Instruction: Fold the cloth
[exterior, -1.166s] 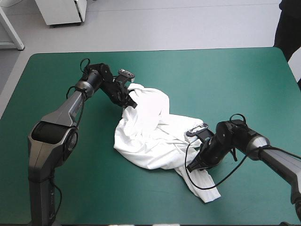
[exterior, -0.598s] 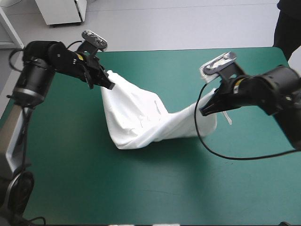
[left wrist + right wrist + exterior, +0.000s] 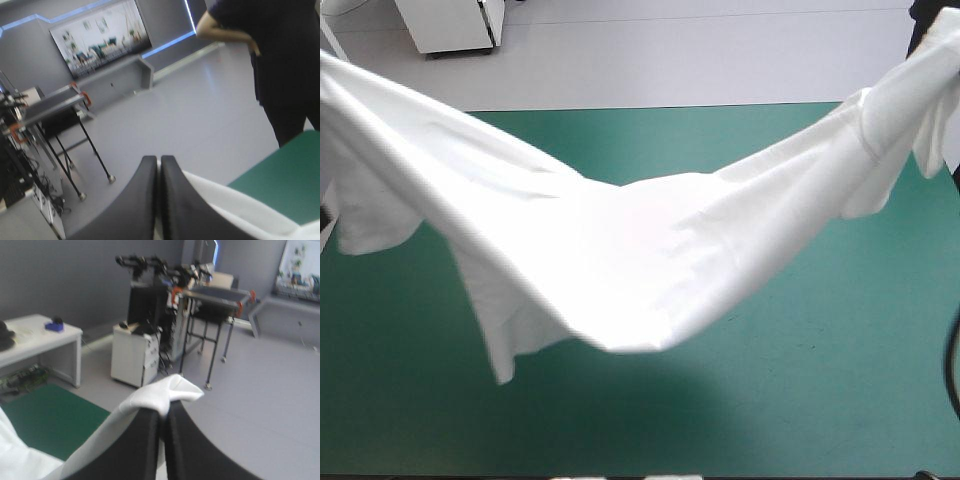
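Aloft — T-shirt (image 3: 620, 240), a wide sag over the table (image 3: 800, 400).

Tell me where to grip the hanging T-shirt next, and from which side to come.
Probably the loose flap dangling lowest under the left half of the T-shirt, approached from the near edge of the table. It hangs as a free strip with open edges, whereas the middle sags as one broad sheet. The left hand and right hand pinch the two raised ends.
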### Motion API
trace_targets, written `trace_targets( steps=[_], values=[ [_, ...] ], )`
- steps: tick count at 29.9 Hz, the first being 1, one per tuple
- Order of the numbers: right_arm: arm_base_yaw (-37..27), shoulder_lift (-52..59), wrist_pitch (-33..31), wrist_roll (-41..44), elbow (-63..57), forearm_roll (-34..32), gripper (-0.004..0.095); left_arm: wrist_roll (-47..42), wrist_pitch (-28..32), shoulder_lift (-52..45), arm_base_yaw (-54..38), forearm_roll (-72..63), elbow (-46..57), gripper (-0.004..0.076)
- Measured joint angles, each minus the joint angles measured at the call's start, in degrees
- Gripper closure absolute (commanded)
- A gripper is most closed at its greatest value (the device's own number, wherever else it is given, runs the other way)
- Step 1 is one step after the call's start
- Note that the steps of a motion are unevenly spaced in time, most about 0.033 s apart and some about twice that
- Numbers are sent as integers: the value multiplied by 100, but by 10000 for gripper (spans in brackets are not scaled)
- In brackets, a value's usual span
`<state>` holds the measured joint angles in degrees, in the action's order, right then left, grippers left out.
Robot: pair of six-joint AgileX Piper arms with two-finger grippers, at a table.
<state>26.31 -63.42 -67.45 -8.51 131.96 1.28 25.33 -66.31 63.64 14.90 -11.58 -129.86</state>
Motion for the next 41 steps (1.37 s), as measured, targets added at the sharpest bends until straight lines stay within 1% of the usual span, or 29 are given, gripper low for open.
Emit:
trace_targets(
  steps=[4, 6, 8, 13, 16, 18, 22, 24, 28, 30, 36, 41],
  values=[
    [0, 191, 54, -105, 210, 640, 920, -137, -206, -306, 0, -20, -196, 746],
    [0, 234, 15, -140, 135, 766, 920, -253, -456, -353, 0, 69, -188, 746],
    [0, 233, -29, -141, -52, 708, 921, -438, -590, -353, 0, 256, -45, 746],
    [0, 58, -330, 6, -1299, -2, 921, -803, -590, -183, 0, 608, 939, 746],
    [0, -165, -304, 71, -2216, -504, 921, -886, -590, 67, 0, 607, 1616, 746],
    [0, -351, -139, 131, -2784, -784, 921, -912, -595, 294, 0, 602, 2015, 746],
    [0, -845, 560, 218, -3680, -1228, 922, -926, -577, 971, 0, 669, 2678, 745],
    [0, -1150, 851, 244, -3905, -1472, 925, -926, -445, 1363, 0, 785, 2819, 745],
    [0, -1971, 1424, 340, -3982, -2179, 925, -926, 65, 2320, 4, 1233, 2875, 745],
    [-27, -2310, 1639, 431, -3990, -2422, 925, -926, 264, 2762, 4, 1374, 2875, 745],
    [-398, -3434, 2268, 574, -3996, -2478, 925, -926, 1003, 3995, 4, 1527, 2875, 745],
    [-777, -4020, 2636, 628, -3996, -2455, 925, -926, 1497, 4519, 4, 1528, 2875, 745]
  ],
)
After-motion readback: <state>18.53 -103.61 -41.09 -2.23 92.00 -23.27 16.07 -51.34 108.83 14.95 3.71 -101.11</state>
